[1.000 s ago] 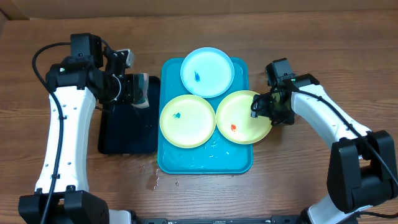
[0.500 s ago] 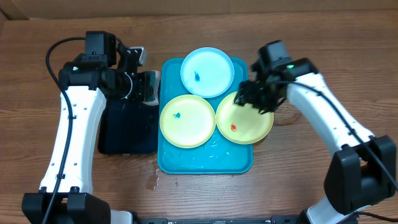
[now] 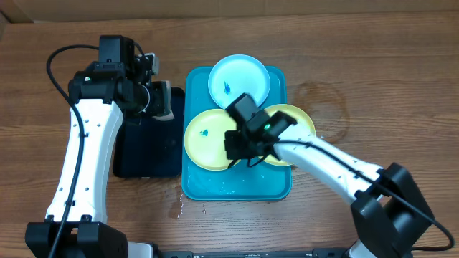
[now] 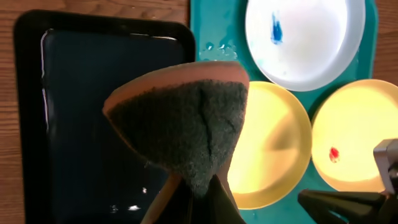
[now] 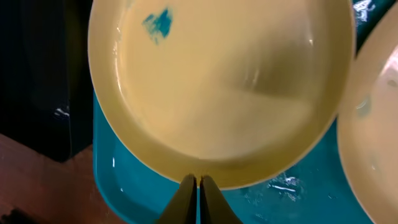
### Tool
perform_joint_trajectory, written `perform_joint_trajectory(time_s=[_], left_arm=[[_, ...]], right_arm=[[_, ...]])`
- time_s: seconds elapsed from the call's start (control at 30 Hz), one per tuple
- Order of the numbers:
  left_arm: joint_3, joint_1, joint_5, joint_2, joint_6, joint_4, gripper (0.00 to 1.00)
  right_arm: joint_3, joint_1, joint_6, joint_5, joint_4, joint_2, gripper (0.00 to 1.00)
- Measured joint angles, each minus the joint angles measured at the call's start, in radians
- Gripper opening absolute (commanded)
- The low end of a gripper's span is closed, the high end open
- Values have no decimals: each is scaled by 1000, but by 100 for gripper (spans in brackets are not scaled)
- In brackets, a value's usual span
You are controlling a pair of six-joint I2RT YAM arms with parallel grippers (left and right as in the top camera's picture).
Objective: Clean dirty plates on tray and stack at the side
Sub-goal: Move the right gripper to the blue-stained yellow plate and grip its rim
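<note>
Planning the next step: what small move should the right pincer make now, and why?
Probably open the right pincer a little to take the rim of the blue-smeared green plate: its tips look shut at that rim, and the sponge is held over the black tray.

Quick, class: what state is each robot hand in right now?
Left hand: closed on a green-faced orange sponge.
Right hand: closed, empty, tips at the lime-green plate's rim.

There are three plates: two lime-green plates (image 3: 204,136) (image 3: 300,118) and one light-blue plate (image 3: 239,80). There are two trays: one turquoise tray (image 3: 237,188) and one black tray (image 3: 143,154). One sponge (image 4: 186,112) and two robot arms (image 3: 79,150) (image 3: 323,158) complete the count.
</note>
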Motion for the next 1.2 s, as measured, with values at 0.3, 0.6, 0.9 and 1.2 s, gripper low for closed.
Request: perform_joint_trajectory(time_s=[0.3,0.6,0.9,1.2], left_arm=[[0,0,-23,0,-19,-1,4],[0,0,-26,0,-27,0,4],[0,0,-26,0,-29,-13,4],[0,0,-21,0,-29,-15,4]], right_arm=[[-114,77,119,123,208,1,6],[-171,82,186,138,210,18,4],[-171,82,198,99,182,18,4],[-171,96,198,22,119,18,7]])
